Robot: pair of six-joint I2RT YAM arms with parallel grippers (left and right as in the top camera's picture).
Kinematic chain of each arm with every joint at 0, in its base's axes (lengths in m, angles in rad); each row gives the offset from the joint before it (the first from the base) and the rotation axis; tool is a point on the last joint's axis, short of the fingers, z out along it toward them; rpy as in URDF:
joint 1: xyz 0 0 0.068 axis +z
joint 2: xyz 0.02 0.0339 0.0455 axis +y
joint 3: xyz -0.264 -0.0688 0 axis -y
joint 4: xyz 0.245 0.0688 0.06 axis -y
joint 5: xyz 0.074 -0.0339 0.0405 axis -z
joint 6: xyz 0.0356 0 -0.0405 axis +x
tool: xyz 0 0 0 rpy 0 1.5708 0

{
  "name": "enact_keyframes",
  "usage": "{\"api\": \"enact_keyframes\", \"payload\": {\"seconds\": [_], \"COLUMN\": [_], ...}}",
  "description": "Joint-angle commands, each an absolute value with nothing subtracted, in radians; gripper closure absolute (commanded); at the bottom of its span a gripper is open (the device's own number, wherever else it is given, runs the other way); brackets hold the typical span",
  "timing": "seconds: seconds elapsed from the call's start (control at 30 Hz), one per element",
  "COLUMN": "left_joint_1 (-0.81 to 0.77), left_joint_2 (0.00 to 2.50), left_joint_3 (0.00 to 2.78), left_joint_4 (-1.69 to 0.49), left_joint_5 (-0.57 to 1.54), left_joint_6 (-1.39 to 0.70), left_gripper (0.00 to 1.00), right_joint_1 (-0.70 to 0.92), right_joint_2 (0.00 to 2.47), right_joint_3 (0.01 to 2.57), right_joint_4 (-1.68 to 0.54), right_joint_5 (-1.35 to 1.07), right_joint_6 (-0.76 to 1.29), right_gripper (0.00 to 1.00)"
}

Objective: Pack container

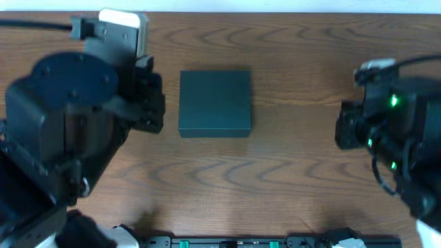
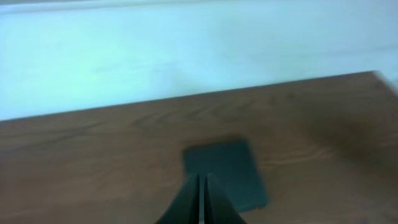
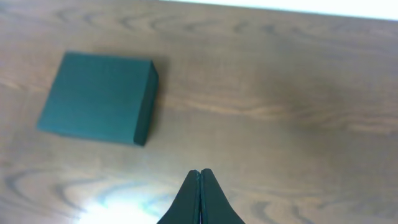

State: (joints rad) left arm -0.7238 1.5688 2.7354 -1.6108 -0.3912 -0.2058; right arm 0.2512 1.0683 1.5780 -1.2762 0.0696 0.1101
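You're at the start: teal cardboard box [image 1: 215,102] has its lid down, nothing packed. Left pincer [image 2: 202,180] is pressed together and empty, box just ahead of it. Right pincer [image 3: 200,174] is likewise closed and empty, box ahead-left, well apart. Next, I'd say: spread jaws, lift the flap.

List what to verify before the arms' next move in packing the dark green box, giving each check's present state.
1. Container sits flat on the table, apart from both arms: ok.
2. Lid open for packing: not ok, it is closed.
3. Left gripper fingers shut, empty: ok.
4. Right gripper fingers shut, empty: ok.
5. Things to pack within view: cannot tell, none show.
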Motion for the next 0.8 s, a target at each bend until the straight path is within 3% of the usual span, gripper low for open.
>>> {"api": "enact_keyframes", "payload": {"seconds": [0.0, 0.03, 0.07, 0.1, 0.13, 0.17, 0.23, 0.27, 0.77], "left_joint_1": [-0.716, -0.704, -0.694, -0.686, -0.68, -0.68, -0.681, -0.681, -0.681], "left_joint_2": [1.515, 1.498, 1.486, 1.478, 1.472, 1.469, 1.47, 1.47, 1.471], "left_joint_3": [2.615, 2.576, 2.549, 2.53, 2.513, 2.505, 2.502, 2.502, 2.502], "left_joint_4": [-1.689, -1.689, -1.689, -1.689, -1.689, -1.689, -1.689, -1.687, -1.689], "left_joint_5": [-0.607, -0.617, -0.617, -0.612, -0.609, -0.608, -0.59, -0.583, -0.497], "left_joint_6": [-0.221, -0.221, -0.221, -0.221, -0.221, -0.221, -0.222, -0.222, -0.233], "left_gripper": [0.94, 0.94, 0.94, 0.94, 0.86, 0.71, 0.17, 0.05, 0.05], "right_joint_1": [0.256, 0.256, 0.256, 0.256, 0.256, 0.256, 0.256, 0.256, 0.256], "right_joint_2": [1.011, 0.999, 0.992, 0.992, 0.993, 0.995, 1.002, 1.005, 1.034], "right_joint_3": [1.455, 1.428, 1.414, 1.404, 1.401, 1.4, 1.4, 1.4, 1.399], "right_joint_4": [-1.248, -1.244, -1.242, -1.242, -1.244, -1.244, -1.245, -1.245, -1.249], "right_joint_5": [0.047, 0.047, 0.047, 0.047, 0.047, 0.048, 0.048, 0.048, 0.048], "right_joint_6": [0.081, 0.081, 0.081, 0.081, 0.081, 0.081, 0.081, 0.081, 0.081], "right_gripper": [0.98, 0.93, 0.79, 0.52, 0.19, 0.01, 0.01, 0.01, 0.01]}}
